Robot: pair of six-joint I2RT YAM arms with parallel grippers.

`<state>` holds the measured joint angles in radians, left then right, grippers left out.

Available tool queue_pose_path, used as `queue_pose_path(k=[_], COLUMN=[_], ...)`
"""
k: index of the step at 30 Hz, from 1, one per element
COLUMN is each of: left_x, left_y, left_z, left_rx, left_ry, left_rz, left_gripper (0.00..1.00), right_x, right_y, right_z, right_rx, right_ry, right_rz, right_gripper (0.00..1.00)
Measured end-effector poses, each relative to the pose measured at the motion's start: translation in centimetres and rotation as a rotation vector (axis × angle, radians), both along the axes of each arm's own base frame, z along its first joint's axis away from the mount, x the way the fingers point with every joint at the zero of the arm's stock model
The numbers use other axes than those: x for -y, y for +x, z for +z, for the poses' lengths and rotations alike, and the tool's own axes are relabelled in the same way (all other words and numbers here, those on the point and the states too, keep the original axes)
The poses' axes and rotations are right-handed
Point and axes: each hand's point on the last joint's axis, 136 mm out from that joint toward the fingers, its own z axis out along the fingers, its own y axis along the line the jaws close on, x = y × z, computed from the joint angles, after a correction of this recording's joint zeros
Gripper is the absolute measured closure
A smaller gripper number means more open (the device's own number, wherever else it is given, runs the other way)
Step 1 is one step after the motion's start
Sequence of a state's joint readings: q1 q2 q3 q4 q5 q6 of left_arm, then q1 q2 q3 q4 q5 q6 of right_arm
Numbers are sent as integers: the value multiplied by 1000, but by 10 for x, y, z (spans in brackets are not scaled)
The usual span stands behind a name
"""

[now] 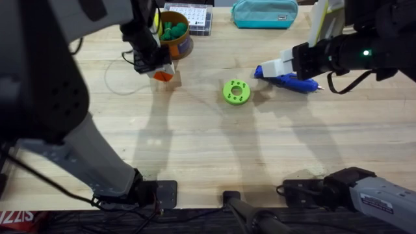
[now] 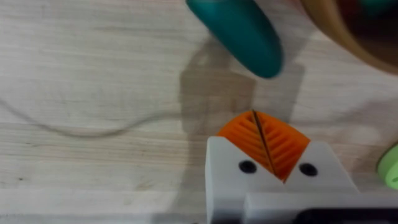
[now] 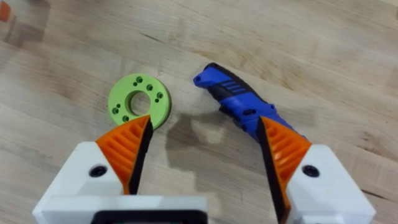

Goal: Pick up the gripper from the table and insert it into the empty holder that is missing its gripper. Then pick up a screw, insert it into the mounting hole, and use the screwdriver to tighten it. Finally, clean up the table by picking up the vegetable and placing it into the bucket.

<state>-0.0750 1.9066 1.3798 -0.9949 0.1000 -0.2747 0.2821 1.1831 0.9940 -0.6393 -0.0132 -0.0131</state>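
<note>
Where the overhead camera looks down:
Left end effector [image 1: 162,71]: pads pressed together, nothing between them, low over the counter [image 1: 195,143] just beside the bucket [image 1: 174,36].
Bucket contents: several dark green pieces; whether the vegetable is among them cannot be told.
Right end effector [image 1: 273,69]: hangs over the screwdriver [image 1: 292,82], which lies flat near the green disc [image 1: 236,91].
Clear compartment box [image 1: 190,17]: behind the bucket, contents too small to tell.
Teal pouch [image 1: 264,13]: zipped, at the far edge.

Left wrist view:
Pads [image 2: 264,140]: closed flat against each other, empty; a dark teal rounded piece [image 2: 239,34] lies ahead, beside the bucket wall [image 2: 339,34].

Right wrist view:
Fingers [image 3: 127,146]: spread wide, the screwdriver [image 3: 242,102] between and ahead of them.
Handling judgement: the screwdriver looks light, stiff and smooth, so likely to roll; the ribbed part of the handle seems the surest hold.
</note>
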Motion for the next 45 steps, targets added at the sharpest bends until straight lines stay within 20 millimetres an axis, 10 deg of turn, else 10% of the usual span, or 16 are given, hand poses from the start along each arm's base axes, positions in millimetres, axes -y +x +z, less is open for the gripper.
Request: queue_pose_path(k=[19,25,45], left_x=[20,22,-7], left_y=[-2,0,33], left_z=[-10,-9,51], left_rx=[-37,-34,232], left_ry=[-116,-131,96], left_rz=[12,50,285], left_gripper=[985,293,15], right_x=[1,1,1], right_y=[-2,-2,-2], right_z=[-1,-2,-2], right_rx=[-9,-9,-10], right_ry=[-4,-4,-4], right_rz=[1,1,1], right_gripper=[29,29,29])
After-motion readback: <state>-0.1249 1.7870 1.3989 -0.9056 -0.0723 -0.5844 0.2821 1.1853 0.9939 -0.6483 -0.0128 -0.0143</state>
